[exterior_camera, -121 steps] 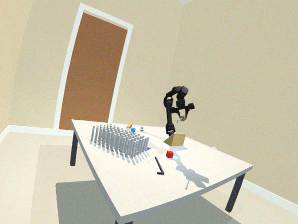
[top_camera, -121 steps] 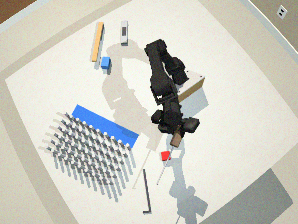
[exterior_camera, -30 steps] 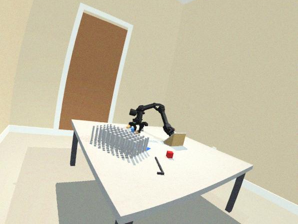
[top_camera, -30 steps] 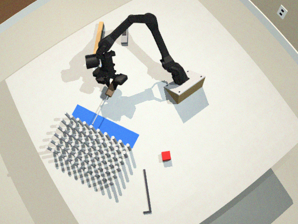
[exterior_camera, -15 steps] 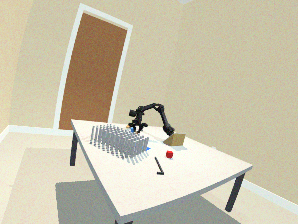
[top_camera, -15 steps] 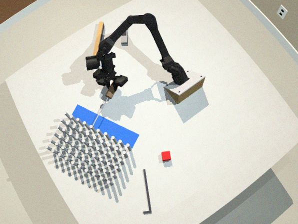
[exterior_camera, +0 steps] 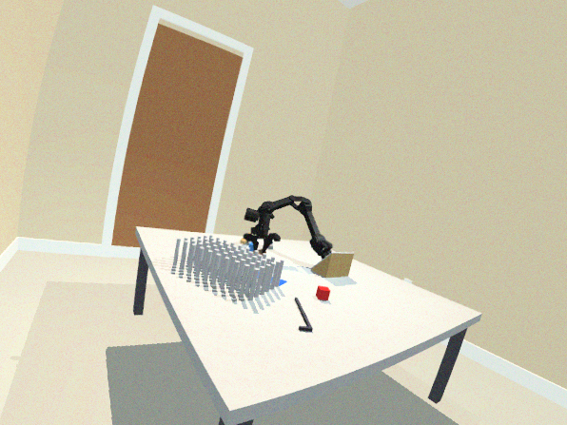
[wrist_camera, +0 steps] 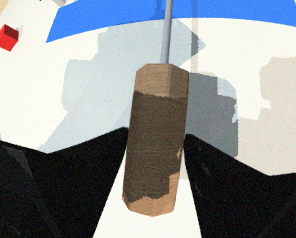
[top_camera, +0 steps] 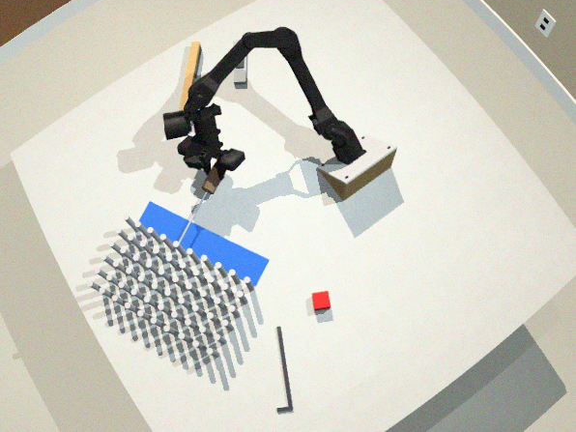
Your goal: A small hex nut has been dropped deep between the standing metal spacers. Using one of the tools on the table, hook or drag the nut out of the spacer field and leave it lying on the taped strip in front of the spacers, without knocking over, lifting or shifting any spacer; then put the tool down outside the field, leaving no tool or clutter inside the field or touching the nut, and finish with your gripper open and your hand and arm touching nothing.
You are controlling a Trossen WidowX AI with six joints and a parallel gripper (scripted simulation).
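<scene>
My gripper (top_camera: 213,175) (wrist_camera: 156,137) is shut on the wooden handle (top_camera: 211,185) (wrist_camera: 161,82) of a hook tool, in front of the spacer field. The tool's thin metal rod (top_camera: 186,231) (wrist_camera: 168,35) slants down across the blue taped strip (top_camera: 232,255) (wrist_camera: 100,16) (exterior_camera: 283,282) to the front row of spacers. The rod's tip is hidden or too small to make out; I cannot tell whether it touches a spacer. The metal spacers (top_camera: 246,280) (exterior_camera: 279,275) stand upright in close rows. The hex nut is not visible in any view.
A black L-shaped bar (top_camera: 284,368) (exterior_camera: 303,314) lies beside the field. A red cube (top_camera: 321,301) (exterior_camera: 322,293) (wrist_camera: 9,38) sits beside it. An orange bar (top_camera: 191,69) and a grey block (top_camera: 241,76) lie behind the arm. The arm's base stands on a wedge block (top_camera: 369,178) (exterior_camera: 340,265).
</scene>
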